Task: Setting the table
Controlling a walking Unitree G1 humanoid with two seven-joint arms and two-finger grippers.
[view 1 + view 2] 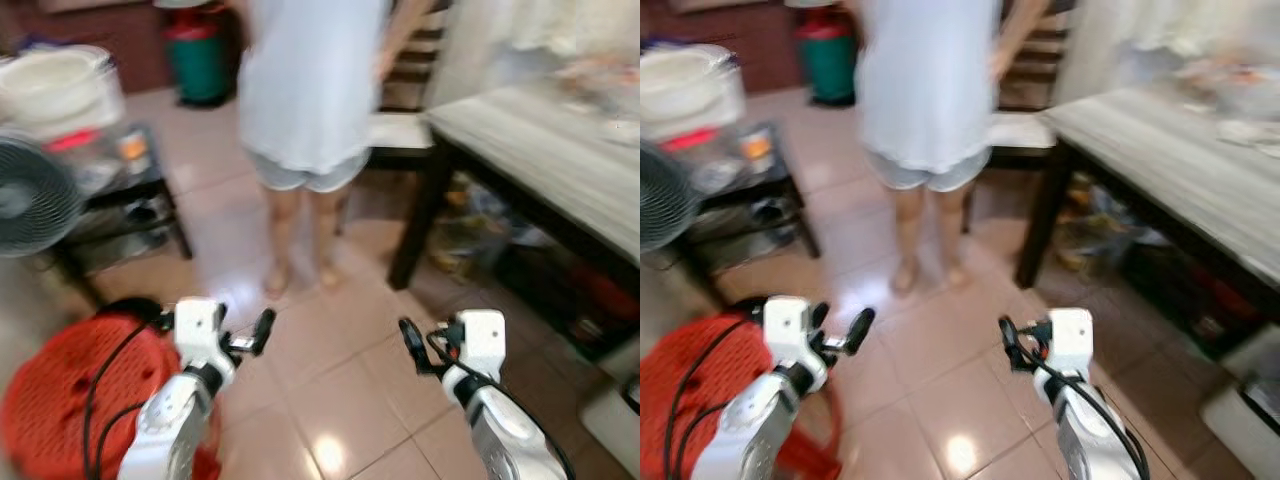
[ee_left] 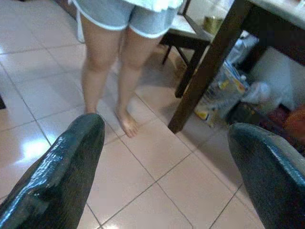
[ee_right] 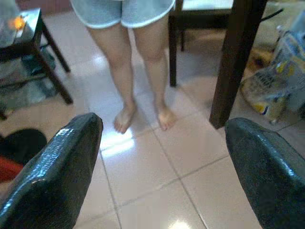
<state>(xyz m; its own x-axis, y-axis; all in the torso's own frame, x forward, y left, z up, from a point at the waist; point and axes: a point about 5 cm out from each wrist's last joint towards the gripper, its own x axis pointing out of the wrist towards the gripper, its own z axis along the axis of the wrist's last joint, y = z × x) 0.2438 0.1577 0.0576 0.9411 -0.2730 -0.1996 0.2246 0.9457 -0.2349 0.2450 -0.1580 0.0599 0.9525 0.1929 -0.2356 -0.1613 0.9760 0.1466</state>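
Table: your table (image 1: 540, 150) stands ahead on the right, a pale grey wood-grain top on dark legs; blurred items lie on its far end and you cannot tell what they are.
Under the table: bags and packets (image 2: 217, 95) sit on the floor beside the near dark leg (image 3: 236, 57).
Chair: a dark chair (image 1: 400, 130) with a light seat stands just beside the table's left end.
Person: a person (image 1: 305, 120) in a white top and light shorts stands barefoot on the tiles, near the chair and in front of you.
Left gripper: your left gripper (image 2: 162, 167) is held at about table-top height over the tiled floor (image 1: 330, 380), fingers well apart and holding nothing.
Right gripper: your right gripper (image 3: 162, 167) is held at the same height, fingers spread wide and empty.
Left side: a red basket (image 1: 70, 400) sits just beside your left arm, with a fan (image 1: 30, 195) and a low dark shelf (image 1: 120, 215) of clutter beyond it.
Far back: a green gas cylinder with a red top stands behind the person.
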